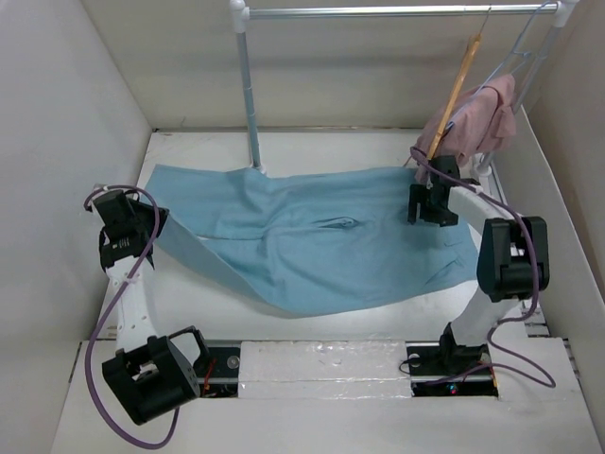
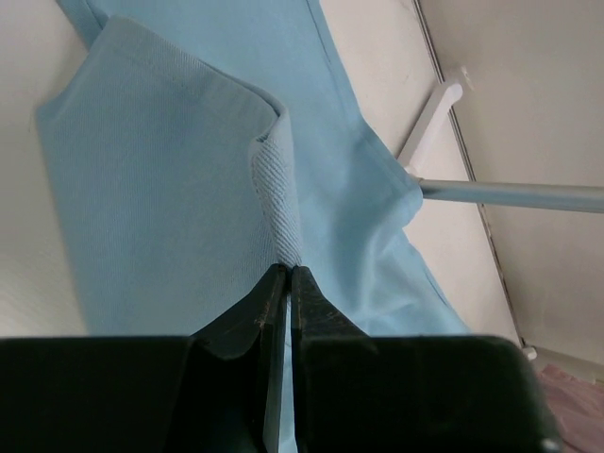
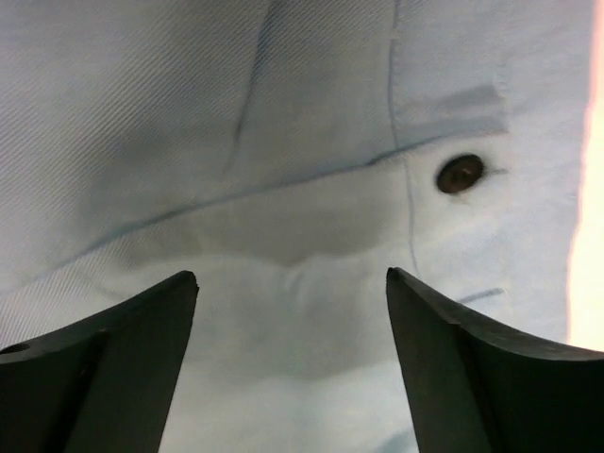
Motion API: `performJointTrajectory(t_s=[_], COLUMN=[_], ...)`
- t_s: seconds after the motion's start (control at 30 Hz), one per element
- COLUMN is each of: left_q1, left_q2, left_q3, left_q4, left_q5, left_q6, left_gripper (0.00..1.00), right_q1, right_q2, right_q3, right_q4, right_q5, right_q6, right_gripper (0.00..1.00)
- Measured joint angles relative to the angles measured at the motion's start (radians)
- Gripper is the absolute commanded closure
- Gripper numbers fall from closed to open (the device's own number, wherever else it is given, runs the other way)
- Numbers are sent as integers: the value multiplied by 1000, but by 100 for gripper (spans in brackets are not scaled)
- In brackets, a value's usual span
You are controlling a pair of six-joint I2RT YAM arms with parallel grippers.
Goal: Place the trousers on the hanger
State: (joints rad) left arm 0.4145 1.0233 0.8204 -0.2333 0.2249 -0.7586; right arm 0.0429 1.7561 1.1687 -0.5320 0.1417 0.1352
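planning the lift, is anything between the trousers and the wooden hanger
Nothing visible blocks the path from the trousers to the hanger; a pink garment hangs close beside it.

- One pair of trousers (image 1: 321, 241), light blue.
- One pink garment (image 1: 482, 123).
- Two hangers: one wooden hanger (image 1: 457, 90), one wire hanger (image 1: 518, 45).
- One clothes rail (image 1: 397, 11).
- Two robot arms, each with one hand: left hand (image 2: 286, 276), right hand (image 3: 293, 278).
- One button (image 3: 460, 174).
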Motion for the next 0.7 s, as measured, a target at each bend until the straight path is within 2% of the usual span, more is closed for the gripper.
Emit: performJointTrajectory(t_s=[0.1, 0.23, 0.3, 0.4, 0.5, 0.7], left_q1=[0, 0, 0, -3, -9, -10], left_q2=[0, -1, -5, -14, -27, -32], left_q3=[0, 0, 0, 0, 0, 0], left_q4=[-3, -3, -3, -3, -3, -3], left_q5=[-3, 18, 31, 45, 58, 69], left_q6=[3, 0, -3, -5, -9, -9], left_gripper=[100, 100, 100, 100, 100, 100], right_q1=[-9, -50, -122, -267, -415, -444], right_q2=[-110, -481, -669, -861, -911, -750], right_q3=[-39, -190, -274, -414, -547, -604], right_q4=[-6, -18, -21, -38, -83, -90], right_q5=[-5, 5, 11, 14, -13, -91], right_q6=[-25, 13, 50, 98, 126, 134], right_gripper=[14, 21, 26, 27, 29, 29])
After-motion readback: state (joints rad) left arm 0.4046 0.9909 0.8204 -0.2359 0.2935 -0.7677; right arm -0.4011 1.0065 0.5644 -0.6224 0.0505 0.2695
